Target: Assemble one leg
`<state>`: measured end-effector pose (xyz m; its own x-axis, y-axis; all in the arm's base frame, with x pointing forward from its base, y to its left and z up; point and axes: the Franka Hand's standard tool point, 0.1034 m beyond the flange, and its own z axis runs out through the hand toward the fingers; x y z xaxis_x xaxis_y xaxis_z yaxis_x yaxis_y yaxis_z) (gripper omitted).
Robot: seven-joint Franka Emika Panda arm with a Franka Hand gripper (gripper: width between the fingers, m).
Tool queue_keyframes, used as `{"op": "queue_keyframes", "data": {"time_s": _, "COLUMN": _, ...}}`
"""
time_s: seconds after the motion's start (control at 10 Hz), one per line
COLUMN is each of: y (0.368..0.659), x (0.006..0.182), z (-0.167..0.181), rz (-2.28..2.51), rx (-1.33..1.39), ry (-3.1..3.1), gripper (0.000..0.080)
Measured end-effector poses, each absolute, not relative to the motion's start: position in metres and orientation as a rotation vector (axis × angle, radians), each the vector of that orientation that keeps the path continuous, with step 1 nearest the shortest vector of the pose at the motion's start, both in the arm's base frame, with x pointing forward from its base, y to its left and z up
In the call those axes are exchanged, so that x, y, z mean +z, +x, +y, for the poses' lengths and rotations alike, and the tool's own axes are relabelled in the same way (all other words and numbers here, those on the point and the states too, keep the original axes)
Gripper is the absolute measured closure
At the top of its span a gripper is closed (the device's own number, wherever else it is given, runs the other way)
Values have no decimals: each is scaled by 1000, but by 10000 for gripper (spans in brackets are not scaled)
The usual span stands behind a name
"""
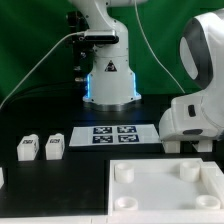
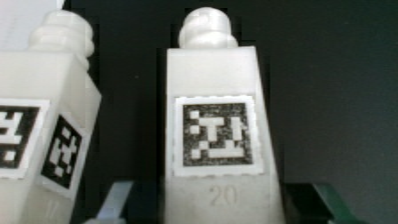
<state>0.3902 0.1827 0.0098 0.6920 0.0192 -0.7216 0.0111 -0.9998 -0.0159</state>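
Observation:
In the wrist view a white leg (image 2: 217,110) with a black-and-white tag and the number 20 lies between my gripper's (image 2: 222,202) two fingers. The fingers (image 2: 121,200) stand on either side of it, and the gripper is closed on the leg. A second white tagged leg (image 2: 45,110) lies close beside the first, outside the fingers. In the exterior view two more legs (image 1: 27,148) (image 1: 55,147) stand on the black table at the left. My gripper shows there below the arm's white housing (image 1: 195,110) at the right.
The marker board (image 1: 113,134) lies at the table's middle, in front of the robot base (image 1: 108,80). The large white square piece with round corner sockets (image 1: 165,185) lies at the front right. Another white part (image 1: 2,178) shows at the left edge.

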Motion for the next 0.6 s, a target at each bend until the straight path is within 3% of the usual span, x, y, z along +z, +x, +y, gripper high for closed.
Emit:
{"op": "queue_keyframes", "data": {"time_s": 0.2, "y": 395, "x": 14, "z": 180, "rz": -68, "rx": 1224, "ry": -2870, "gripper": 509}}
{"op": "queue_keyframes", "data": {"time_s": 0.4, "y": 436, "x": 71, "z": 157, "rz": -147, "rx": 1132, "ry": -2856, "gripper": 508}}
{"op": "queue_keyframes", "data": {"time_s": 0.6, "y": 469, "x": 117, "z": 140, "rz": -135, "rx": 864, "ry": -2933, "gripper": 508}}
